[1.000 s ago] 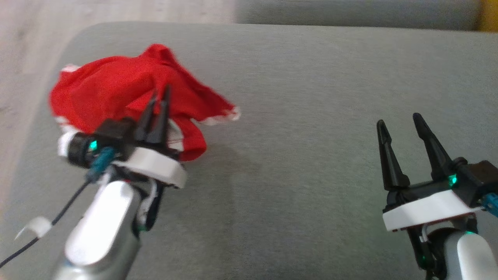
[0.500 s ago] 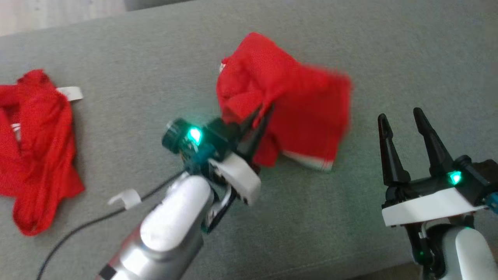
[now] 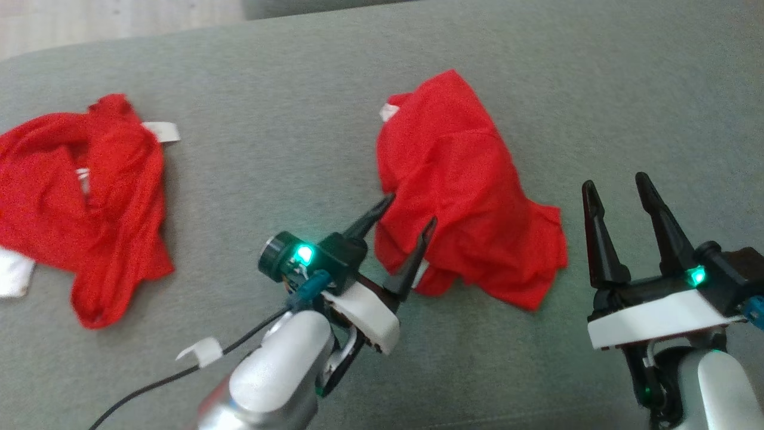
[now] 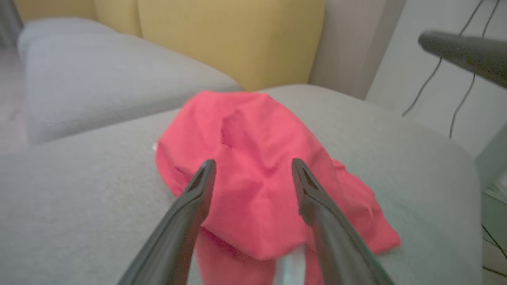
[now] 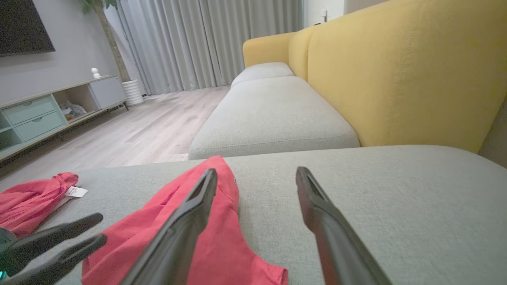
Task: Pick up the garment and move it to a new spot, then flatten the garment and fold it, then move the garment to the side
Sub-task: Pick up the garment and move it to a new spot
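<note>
The garment [image 3: 459, 191] is red with a bit of white trim and lies crumpled in a heap on the grey sofa cushion [image 3: 286, 77], in the middle of the head view. My left gripper [image 3: 409, 211] stands open at the heap's near left edge, fingers spread over the cloth and holding nothing. In the left wrist view the garment [image 4: 253, 130] lies just past the open left gripper [image 4: 253, 162]. My right gripper [image 3: 615, 181] hangs open and empty to the right of the heap. The right wrist view has the right gripper [image 5: 255, 171] with the garment [image 5: 229, 245] to its left.
A second red garment [image 3: 83, 197] with a white tag lies at the cushion's left end, also seen as the second garment [image 5: 27, 198]. Yellow sofa backrest [image 5: 396, 79] rises on the right. Wooden floor [image 3: 89, 24] lies beyond the cushion's far edge.
The head camera has turned. My left gripper carried the garment to the cushion's middle, then opened and let it drop there. The right gripper stayed open.
</note>
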Controlling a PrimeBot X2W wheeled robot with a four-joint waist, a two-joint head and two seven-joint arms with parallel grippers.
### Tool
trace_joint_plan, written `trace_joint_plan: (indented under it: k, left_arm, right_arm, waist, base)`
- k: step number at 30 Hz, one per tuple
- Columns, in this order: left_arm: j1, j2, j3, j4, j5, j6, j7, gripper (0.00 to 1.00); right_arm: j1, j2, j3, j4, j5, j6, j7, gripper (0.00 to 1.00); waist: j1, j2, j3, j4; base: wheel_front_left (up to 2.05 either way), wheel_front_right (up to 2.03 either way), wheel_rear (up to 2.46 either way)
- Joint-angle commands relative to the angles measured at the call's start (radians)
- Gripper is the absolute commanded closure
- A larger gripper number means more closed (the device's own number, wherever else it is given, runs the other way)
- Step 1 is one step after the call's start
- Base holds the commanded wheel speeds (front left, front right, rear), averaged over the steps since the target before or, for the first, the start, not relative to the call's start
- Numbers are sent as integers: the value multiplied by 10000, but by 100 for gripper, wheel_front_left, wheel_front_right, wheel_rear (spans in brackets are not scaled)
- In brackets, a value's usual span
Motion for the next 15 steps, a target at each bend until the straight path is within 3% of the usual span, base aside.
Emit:
trace_joint_plan:
  k: [1,4,5,11,15]
  left_arm:
    - [-132,184,567,-548,-24,225,-363,0]
    - [7,619,1125,-999,-11,770,-752,0]
    - [7,619,1125,-999,-11,770,-752,0]
    - [450,1860,2549,-1545,-154,1855,-1062,0]
    - [987,2512,3668,-1771,-812,2198,-1153,0]
  right_arm:
    - [-280,-30,173,-318,-107,-7,68,0]
    - [-242,-30,160,-324,-136,-7,145,0]
    - [-242,-30,160,-324,-136,-7,145,0]
    - [-199,-30,73,-401,-190,-7,274,0]
    - [-139,-30,8,-395,-209,-7,377,0]
  waist:
    - [0,0,-310,494]
    - [0,0,-418,798]
    - [0,0,-418,798]
    - [0,0,-428,1274]
    - [0,0,-481,1494]
  base:
    - [0,0,0]
    - [0,0,0]
    - [0,0,0]
    - [0,0,0]
    - [0,0,0]
